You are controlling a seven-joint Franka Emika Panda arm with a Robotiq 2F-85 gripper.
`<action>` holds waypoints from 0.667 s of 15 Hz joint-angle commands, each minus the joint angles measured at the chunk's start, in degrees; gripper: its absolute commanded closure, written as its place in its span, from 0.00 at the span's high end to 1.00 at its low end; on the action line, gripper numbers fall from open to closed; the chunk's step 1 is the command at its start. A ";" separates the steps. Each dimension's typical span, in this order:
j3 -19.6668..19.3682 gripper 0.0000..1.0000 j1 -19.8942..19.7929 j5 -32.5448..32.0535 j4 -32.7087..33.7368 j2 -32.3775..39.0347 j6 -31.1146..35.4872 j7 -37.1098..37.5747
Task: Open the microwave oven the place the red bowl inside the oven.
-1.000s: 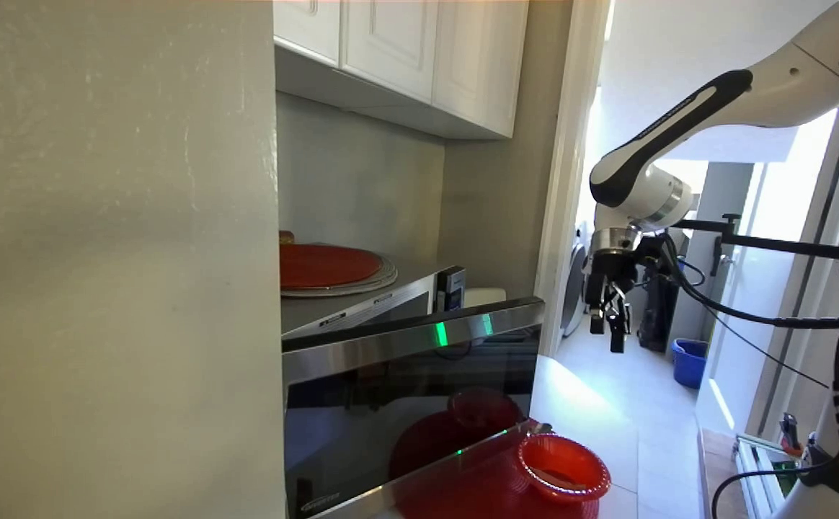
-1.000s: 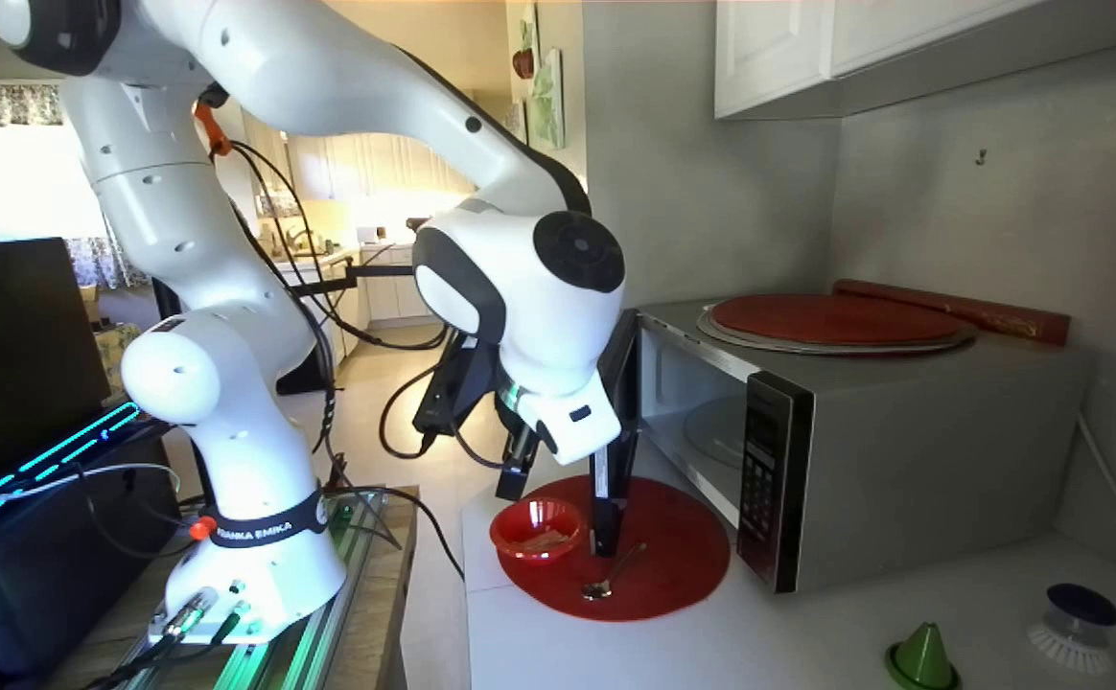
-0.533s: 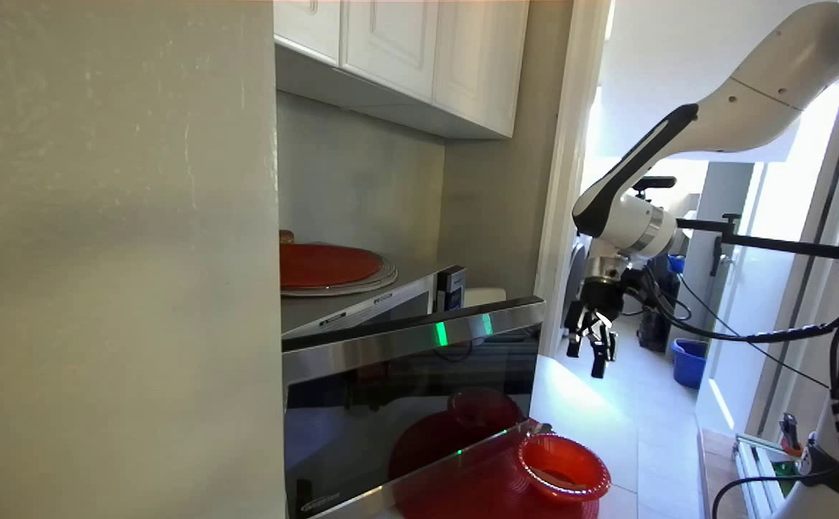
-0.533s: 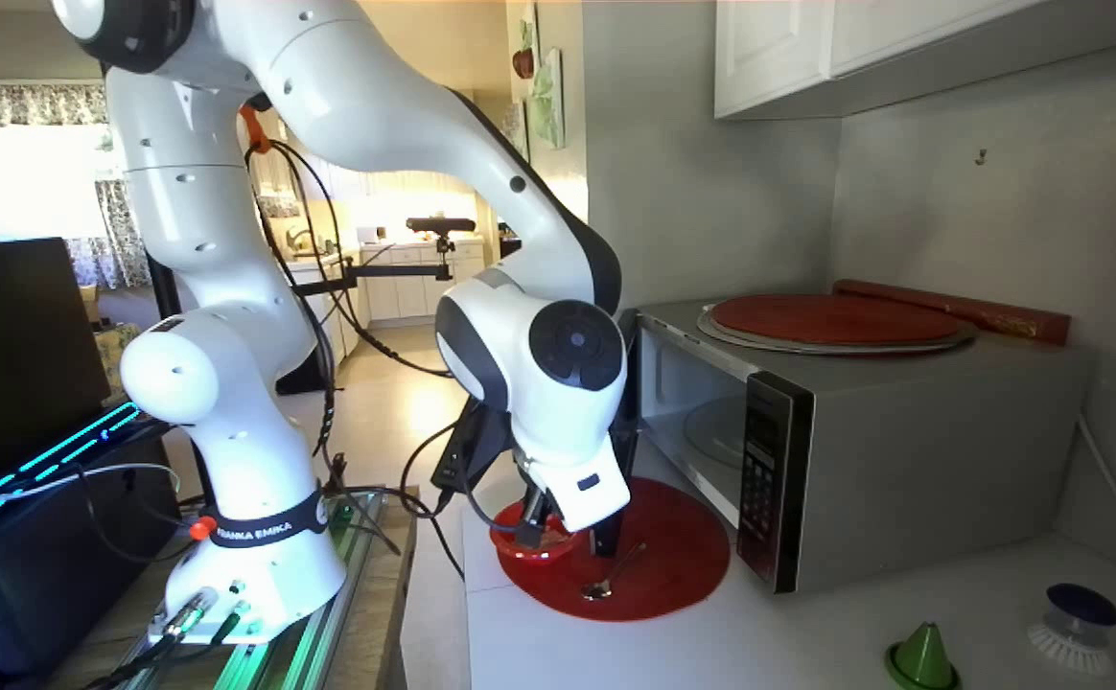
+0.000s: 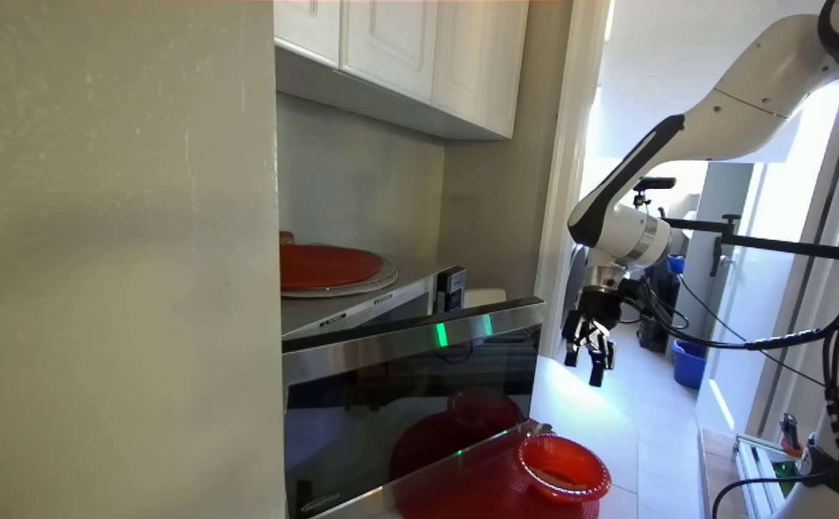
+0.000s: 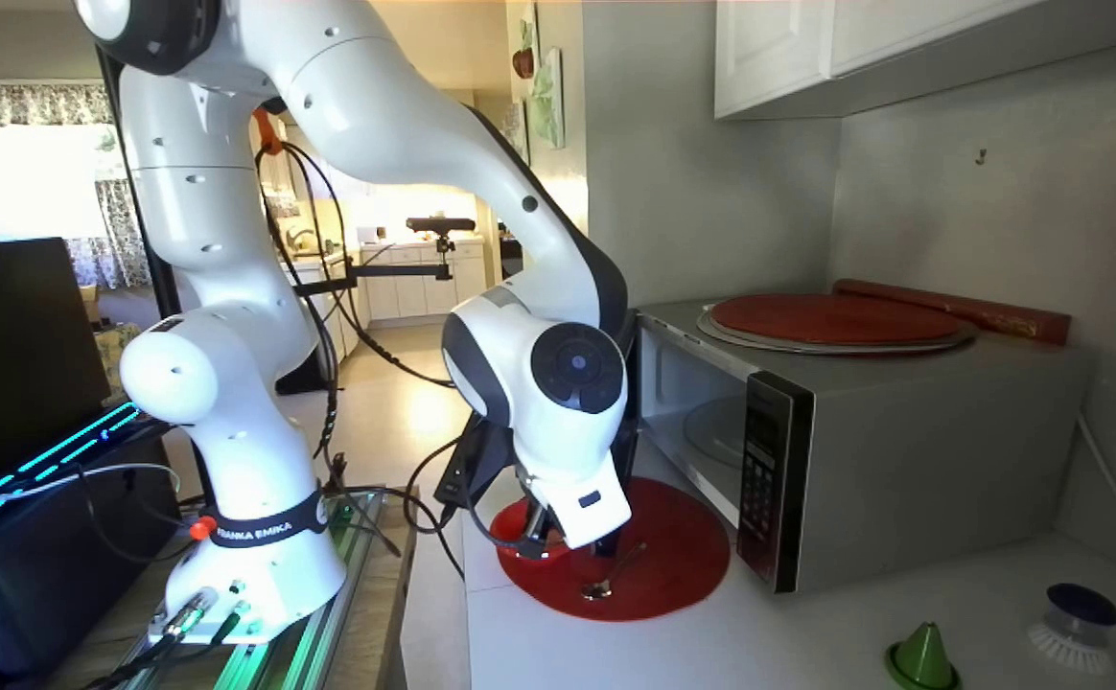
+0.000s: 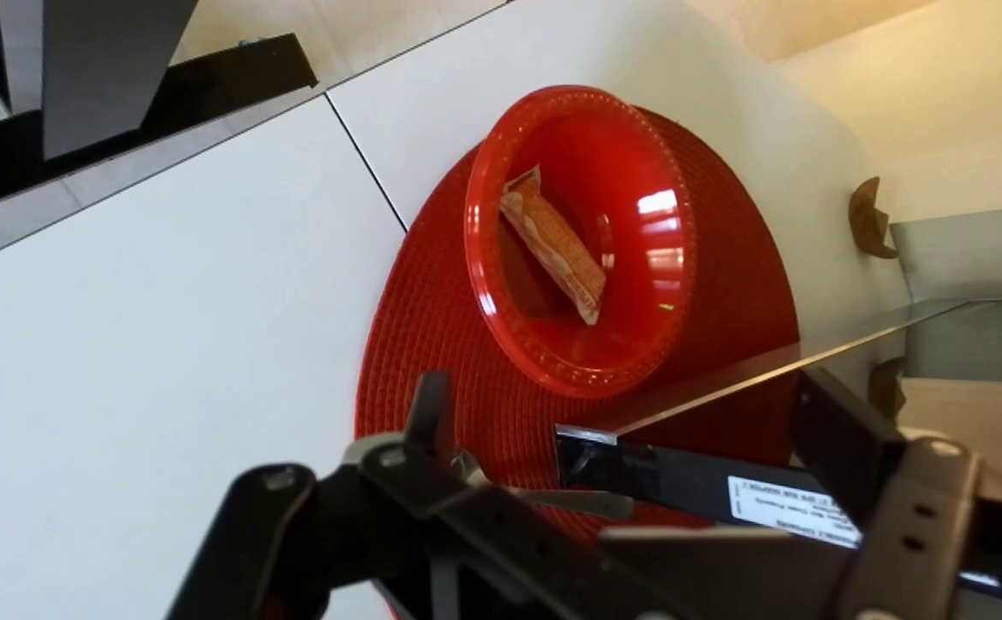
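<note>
The gripper (image 7: 617, 409), at the bottom of the wrist view, has its fingers (image 7: 845, 430) spread wide, with nothing clasped between them. Just above it, in the upper middle of the wrist view, the red bowl (image 7: 630, 306) sits upright on a mat (image 7: 415, 344), toward its edge. A wrapped packet (image 7: 557, 245) lies slantwise inside the bowl. The mat also bears a spoon (image 6: 597, 590), lower middle of an exterior view.

The microwave (image 6: 941, 460) stands at the right of an exterior view, its door (image 5: 405, 404) already swung open, so the step in hand looks to be reaching for the bowl. Inside the microwave a round plate (image 6: 714, 433) shows, partly hidden behind the control panel (image 6: 771, 479).

The next move probably calls for centring over the rim, lowering with one finger inside the wall, and closing. The door's edge, lower right of the wrist view, may crowd that approach; a level lift should hold the packet in.
</note>
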 commanded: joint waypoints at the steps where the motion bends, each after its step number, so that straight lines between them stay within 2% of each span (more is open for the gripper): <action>1: 2.42 1.00 -2.10 0.06 0.41 0.87 -0.10 0.44; 6: 4.79 1.00 -2.25 3.96 -0.44 3.77 2.07 -5.65; 10: 6.91 1.00 -2.50 9.62 0.37 9.19 6.12 -12.41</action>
